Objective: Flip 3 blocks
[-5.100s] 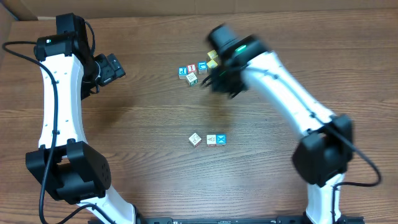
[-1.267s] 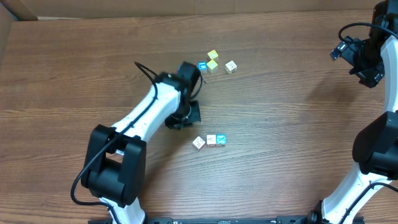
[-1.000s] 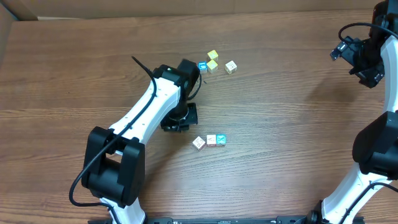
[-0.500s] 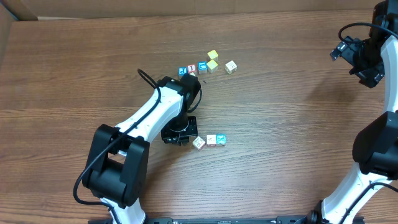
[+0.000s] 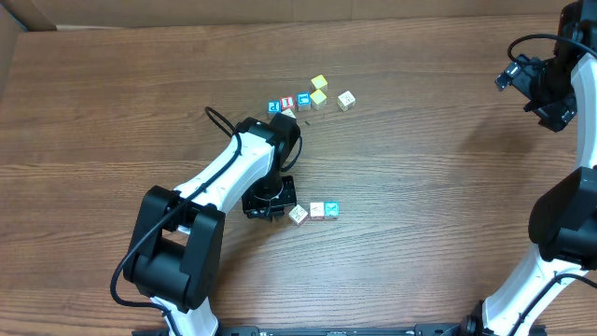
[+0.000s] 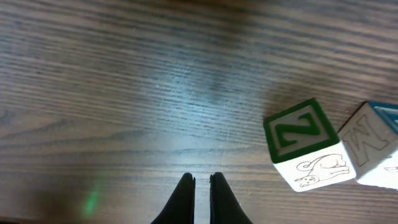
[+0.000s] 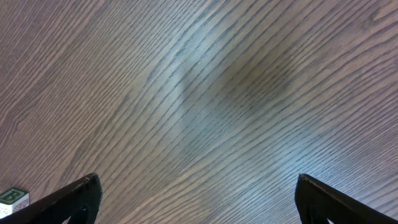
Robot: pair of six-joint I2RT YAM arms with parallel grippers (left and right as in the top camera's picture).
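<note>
The right edge of the left wrist view is cutting off the M block (image 6: 375,144). Whether the blue edge above it belongs to that block or to a neighbour cannot be told. From overhead the marks on the cream faces are too small to read. The left arm's black wrist is also covering its own fingertips there.

The three blocks (image 5: 317,211) are lying in a short row near the middle of the desk (image 5: 420,187), with the blue X block (image 5: 333,209) at the right end. The Z block (image 6: 303,144) is sitting at the left end, turned slightly askew. It is showing a green-framed Z on one face and an outlined animal on another.

The left gripper (image 6: 201,182) is sitting just beside the Z block, clenched on nothing, and a strip of bare wood is showing between them in the wrist view. The right gripper (image 7: 196,193) is hanging well apart near the desk's right edge, spread wide and empty. A small green B cube (image 7: 12,199) is peeking into the corner of its view.

Compared with a second ago, the left gripper is sitting closer to the row. The blue P cube (image 5: 274,107) and red cube (image 5: 287,105) are no longer being covered by the arm.
</note>
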